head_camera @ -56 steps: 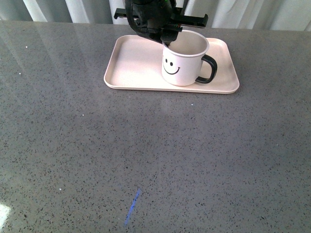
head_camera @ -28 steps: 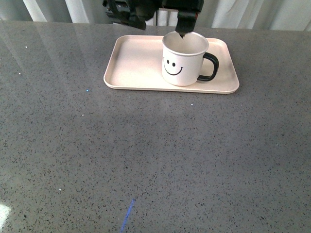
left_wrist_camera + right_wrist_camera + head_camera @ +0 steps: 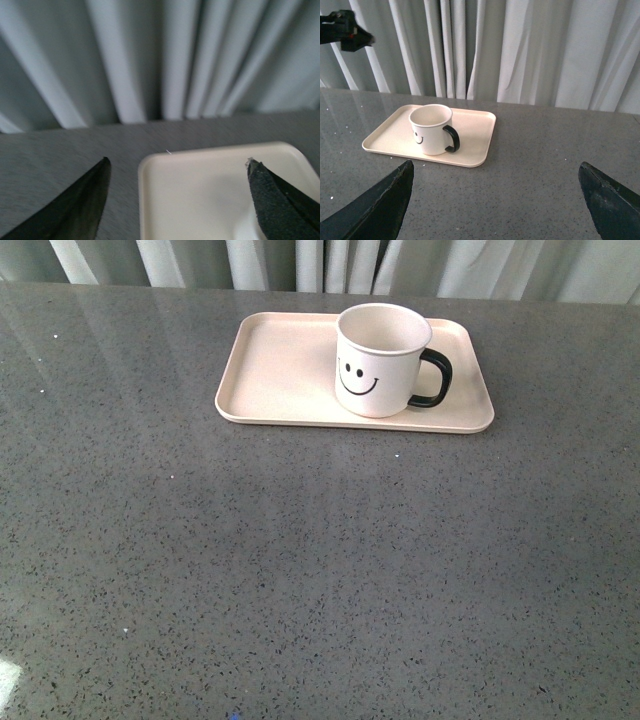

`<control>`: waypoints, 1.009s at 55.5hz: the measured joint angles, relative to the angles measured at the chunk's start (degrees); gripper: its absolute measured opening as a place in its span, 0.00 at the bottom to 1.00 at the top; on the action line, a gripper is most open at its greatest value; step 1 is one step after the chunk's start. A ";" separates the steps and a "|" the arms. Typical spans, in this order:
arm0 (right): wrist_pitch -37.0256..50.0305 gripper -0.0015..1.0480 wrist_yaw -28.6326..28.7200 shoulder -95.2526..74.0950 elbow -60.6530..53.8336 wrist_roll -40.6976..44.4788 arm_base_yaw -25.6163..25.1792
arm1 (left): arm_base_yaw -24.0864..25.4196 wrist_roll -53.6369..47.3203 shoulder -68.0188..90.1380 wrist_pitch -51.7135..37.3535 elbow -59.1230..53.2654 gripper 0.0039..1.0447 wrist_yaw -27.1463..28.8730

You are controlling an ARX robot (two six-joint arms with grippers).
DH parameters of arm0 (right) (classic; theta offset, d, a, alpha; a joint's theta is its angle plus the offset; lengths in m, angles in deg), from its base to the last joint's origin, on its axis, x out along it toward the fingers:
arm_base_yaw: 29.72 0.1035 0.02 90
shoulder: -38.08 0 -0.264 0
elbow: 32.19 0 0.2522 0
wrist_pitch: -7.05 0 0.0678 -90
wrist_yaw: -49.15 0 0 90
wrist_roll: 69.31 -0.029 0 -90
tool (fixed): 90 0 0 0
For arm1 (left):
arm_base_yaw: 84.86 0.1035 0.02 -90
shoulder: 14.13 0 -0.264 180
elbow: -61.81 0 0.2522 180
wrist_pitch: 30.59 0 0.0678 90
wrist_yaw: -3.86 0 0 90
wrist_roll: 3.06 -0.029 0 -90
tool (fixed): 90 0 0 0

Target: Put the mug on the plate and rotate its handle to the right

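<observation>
**Clerk:** Item one, front view?

**Checker:** White cylindrical mug with a black smiley face (image 3: 378, 365), upright on the right half of a flat pale pink rectangular plate with a low rim (image 3: 280, 370). The plate lay near the far edge of the grey speckled worktop (image 3: 300, 570), about midway along it. The glossy black C-shaped handle (image 3: 432, 378) pointed toward the worktop's right edge. No gripper was in view.

**Clerk:** Handling?

**Checker:** Judged rigid, glazed and slick, light when empty, liable to chip. Best hold: a pinch across the rim wall, away from the handle. The loop itself would serve for turning.

**Clerk:** Left wrist view?

**Checker:** Left gripper (image 3: 178, 161), jaws spread, nothing between them. One rounded plate corner (image 3: 200, 190) showed below the gap, with pale pleated curtains (image 3: 165, 60) beyond. The mug could not be made out for certain there.

**Clerk:** Right wrist view?

**Checker:** Right gripper (image 3: 495, 165), jaws spread wide and empty. The mug (image 3: 431, 129) stood on the plate, well apart from the jaws, off toward the worktop's far edge. Placement and handle direction were both judged complete.
</observation>
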 joint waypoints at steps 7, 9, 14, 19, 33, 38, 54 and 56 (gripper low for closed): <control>0.00 0.91 -0.09 0.00 0.00 0.00 0.00 | 3.37 -1.36 -7.41 -24.15 -19.74 0.52 6.23; 0.00 0.91 -0.07 0.00 0.00 0.00 0.00 | 4.46 -1.46 -10.36 -27.26 -23.96 0.45 5.27; 0.00 0.91 -0.02 0.00 0.00 0.00 0.00 | 7.13 -1.66 -16.72 -30.93 -32.52 0.28 3.39; 0.00 0.91 -0.02 0.00 0.00 0.00 -0.02 | 9.44 -1.68 -21.42 -32.65 -40.65 0.09 1.40; 0.00 0.91 -0.04 0.00 0.00 0.00 0.00 | 13.51 -1.88 -33.05 -33.79 -53.96 0.01 -3.30; 0.00 0.91 -0.02 0.00 0.00 0.00 0.00 | 15.10 -1.88 -37.81 -33.18 -57.99 0.01 -4.55; 0.00 0.91 -0.02 0.00 0.00 0.00 0.00 | 19.45 -1.92 -47.21 -32.02 -66.49 0.01 -10.21; 0.00 0.91 -0.02 -0.02 0.00 0.00 0.00 | 20.83 -1.92 -49.07 -30.51 -67.43 0.01 -10.88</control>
